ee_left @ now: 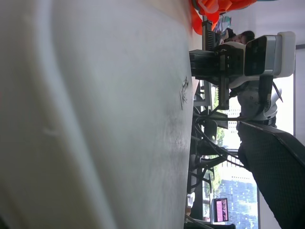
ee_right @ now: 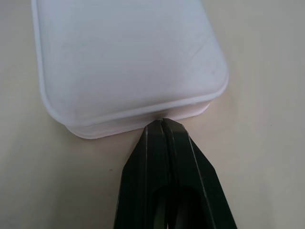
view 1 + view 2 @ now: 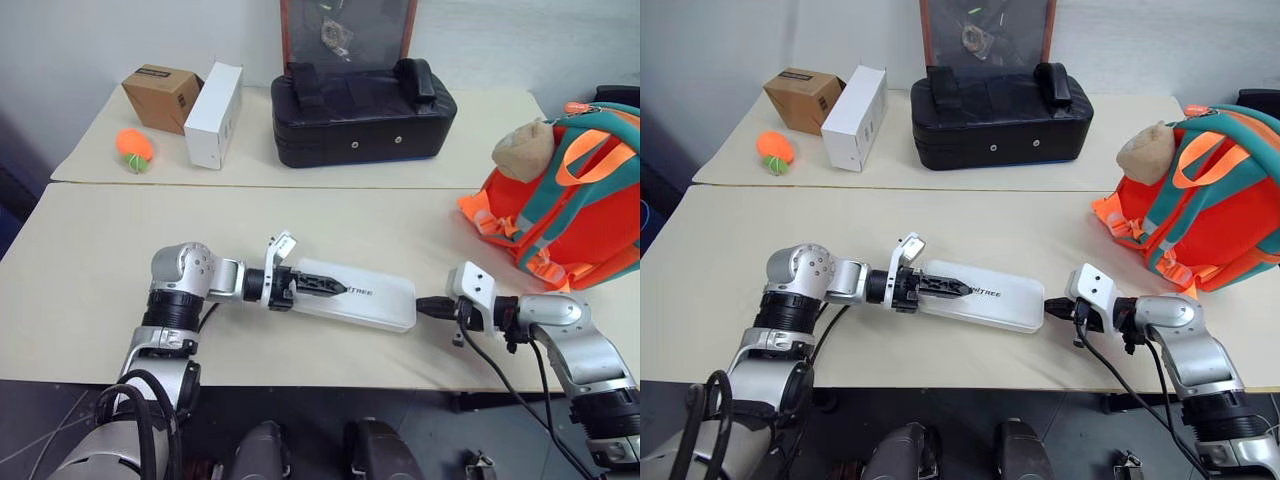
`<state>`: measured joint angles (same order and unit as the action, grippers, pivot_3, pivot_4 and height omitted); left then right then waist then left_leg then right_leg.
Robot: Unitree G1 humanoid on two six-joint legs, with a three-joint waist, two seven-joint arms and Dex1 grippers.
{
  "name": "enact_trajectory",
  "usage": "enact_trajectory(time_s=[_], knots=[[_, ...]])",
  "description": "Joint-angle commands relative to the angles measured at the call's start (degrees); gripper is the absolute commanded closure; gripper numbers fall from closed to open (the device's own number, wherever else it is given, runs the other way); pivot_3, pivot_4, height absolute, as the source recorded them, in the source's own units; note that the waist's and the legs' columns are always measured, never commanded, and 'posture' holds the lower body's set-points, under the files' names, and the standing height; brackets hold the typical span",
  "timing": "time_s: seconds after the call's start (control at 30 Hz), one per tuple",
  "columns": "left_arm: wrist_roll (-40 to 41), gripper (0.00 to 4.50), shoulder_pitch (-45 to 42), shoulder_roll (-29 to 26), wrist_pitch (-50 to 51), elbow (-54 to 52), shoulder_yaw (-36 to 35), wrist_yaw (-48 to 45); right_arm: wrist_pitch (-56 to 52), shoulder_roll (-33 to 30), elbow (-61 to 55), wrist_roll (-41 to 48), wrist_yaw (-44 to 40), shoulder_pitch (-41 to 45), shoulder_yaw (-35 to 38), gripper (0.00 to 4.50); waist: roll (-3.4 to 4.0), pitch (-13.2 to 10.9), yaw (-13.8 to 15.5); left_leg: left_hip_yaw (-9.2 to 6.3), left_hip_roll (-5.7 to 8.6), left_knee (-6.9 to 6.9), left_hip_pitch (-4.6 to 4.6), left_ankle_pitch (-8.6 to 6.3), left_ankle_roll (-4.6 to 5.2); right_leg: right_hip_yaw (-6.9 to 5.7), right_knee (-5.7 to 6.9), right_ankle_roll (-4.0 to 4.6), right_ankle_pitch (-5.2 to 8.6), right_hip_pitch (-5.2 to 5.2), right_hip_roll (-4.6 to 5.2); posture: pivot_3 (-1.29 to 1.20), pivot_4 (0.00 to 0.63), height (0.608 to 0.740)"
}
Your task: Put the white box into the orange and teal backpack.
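Observation:
The white box (image 3: pixel 365 296) lies flat near the front edge of the table, its long side running left to right. My left gripper (image 3: pixel 322 288) is at the box's left end, open, with one black finger stretched over the lid. The box's surface (image 1: pixel 95 119) sits very close in the left wrist view. My right gripper (image 2: pixel 162 123) is shut, and its joined tips touch the box's right end. The orange and teal backpack (image 3: pixel 570 200) stands at the right edge of the table, with a tan plush toy (image 3: pixel 525 150) on top of it, apart from both grippers.
On the rear table stand a black padded case (image 3: pixel 360 115), an upright white carton (image 3: pixel 213 115), a brown cardboard box (image 3: pixel 162 97) and an orange ball (image 3: pixel 134 147). A seam (image 3: pixel 250 185) separates the two tables. Bare tabletop (image 3: pixel 100 260) lies left of the box.

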<state>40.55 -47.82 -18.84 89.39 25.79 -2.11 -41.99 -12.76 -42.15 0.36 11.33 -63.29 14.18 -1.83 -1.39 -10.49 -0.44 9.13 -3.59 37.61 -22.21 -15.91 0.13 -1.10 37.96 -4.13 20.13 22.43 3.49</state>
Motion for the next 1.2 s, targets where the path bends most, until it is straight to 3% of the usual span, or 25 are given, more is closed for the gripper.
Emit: enact_trajectory(time_s=[0.03,0.33,0.57,0.7,0.83,0.97,1.1,1.17,1.2], knots=[[0.02,0.40,-1.94,0.97,-1.99,1.50,0.24,-1.64,1.72,0.66,-2.07,0.67,-0.55,-0.41,-1.10,4.50,0.00,0.00,0.00,0.00,0.00,0.00,0.00,0.00,0.00,0.00,0.00,0.00,0.00,0.00,0.00,0.00,0.150,0.740],[2.25,3.02,-0.88,-0.85,0.73,-0.73,-3.25,-3.30,2.34,0.00,-2.85,0.75,0.13,-2.29,-0.13,4.50,-0.01,0.00,-0.20,0.01,-0.01,-0.08,-0.02,-0.01,-0.01,0.00,-0.03,0.00,0.00,0.04,0.00,0.00,0.150,0.740],[5.06,3.14,1.52,-1.43,2.87,-5.69,-9.63,-2.85,0.88,-0.02,-4.99,2.50,2.16,-4.71,2.35,4.50,-0.01,0.00,-1.00,0.00,-0.02,-0.12,-0.04,0.00,-0.02,0.00,-0.02,0.00,0.00,0.07,-0.02,0.00,0.150,0.740],[8.97,3.14,3.26,-1.20,3.11,-11.01,-16.25,-0.55,-5.66,0.50,-9.91,8.14,7.04,-8.20,9.51,4.50,-0.01,-0.01,-1.09,-0.01,-0.03,-0.14,-0.06,0.00,-0.02,0.01,-0.02,0.00,0.00,0.10,-0.01,0.00,0.150,0.740],[11.34,3.14,6.64,-2.23,3.03,-21.87,-22.61,3.24,-15.25,1.14,-16.98,18.28,12.12,-14.84,22.75,3.63,-0.01,-0.01,-1.04,-0.03,-0.02,-0.16,-0.06,0.00,-0.02,0.02,-0.02,0.00,0.00,0.07,0.01,0.00,0.150,0.740],[17.37,3.14,10.49,-2.49,3.11,-30.95,-34.47,8.70,-23.08,2.45,-21.68,26.26,18.67,-20.98,36.42,2.28,-0.01,-0.01,-1.16,-0.06,-0.03,-0.34,-0.05,0.02,-0.06,0.03,-0.11,0.00,0.00,0.07,0.00,0.00,0.150,0.740],[22.86,3.14,12.05,0.83,3.11,-35.96,-40.17,14.55,-25.64,2.31,-22.04,28.18,23.59,-20.77,40.45,0.90,-0.02,-0.01,-1.13,-0.05,-0.02,-0.34,0.00,0.04,-0.05,0.05,-0.12,0.00,0.00,0.02,0.00,0.00,0.150,0.740],[26.78,3.14,12.95,2.61,3.11,-38.72,-41.38,17.02,-26.27,3.40,-20.63,28.90,27.27,-16.68,39.60,0.20,-0.07,-0.04,-1.17,-0.05,0.01,-0.34,0.01,0.04,-0.04,0.06,-0.12,-0.01,-0.01,0.00,0.00,0.00,0.150,0.740],[28.44,3.14,13.27,3.26,3.11,-39.79,-41.29,17.91,-26.63,3.78,-19.72,29.13,28.46,-14.52,38.55,0.05,-0.08,-0.04,-1.19,-0.05,0.02,-0.34,0.01,0.05,-0.04,0.07,-0.12,-0.01,-0.01,0.01,0.00,0.00,0.150,0.740]])
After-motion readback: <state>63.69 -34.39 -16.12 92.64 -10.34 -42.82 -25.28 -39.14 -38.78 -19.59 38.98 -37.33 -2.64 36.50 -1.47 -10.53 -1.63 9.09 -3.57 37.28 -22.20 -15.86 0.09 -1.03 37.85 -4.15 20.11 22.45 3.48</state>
